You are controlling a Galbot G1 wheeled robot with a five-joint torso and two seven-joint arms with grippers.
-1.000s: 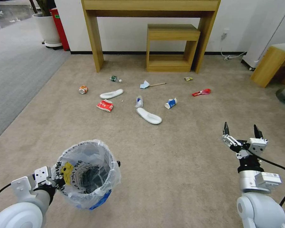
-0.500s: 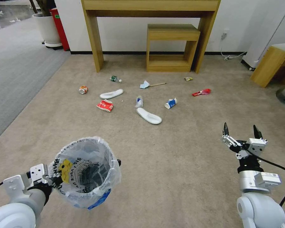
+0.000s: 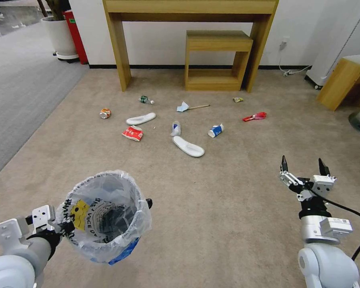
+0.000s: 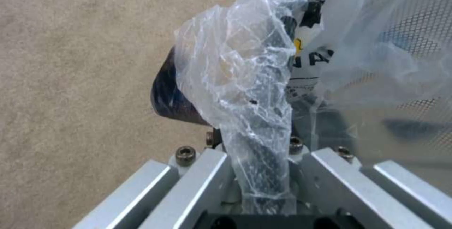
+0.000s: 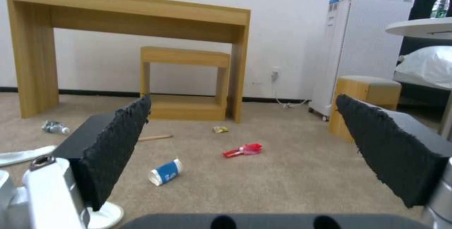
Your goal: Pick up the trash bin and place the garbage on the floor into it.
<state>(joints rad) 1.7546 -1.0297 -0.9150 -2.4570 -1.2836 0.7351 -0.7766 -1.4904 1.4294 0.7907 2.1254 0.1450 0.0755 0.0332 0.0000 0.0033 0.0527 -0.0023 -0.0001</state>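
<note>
Lifted a little higher and drawn left since a second ago, the trash bin [image 3: 104, 216] hangs off the floor [image 3: 228, 224], its rim clamped in the left hand [image 3: 62, 229]. Slippers [image 3: 188, 146], a paper cup [image 3: 215, 131], red packets [image 3: 133, 133] and a crushed can [image 3: 105, 113] lie uncollected well ahead, near the desk [image 3: 188, 12]. Right hand [image 3: 302, 165] waits open and empty.

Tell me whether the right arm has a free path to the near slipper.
Probably yes, though it may be a stretch: the right end effector is open and empty, and only bare carpet lies between it and the slipper.
</note>
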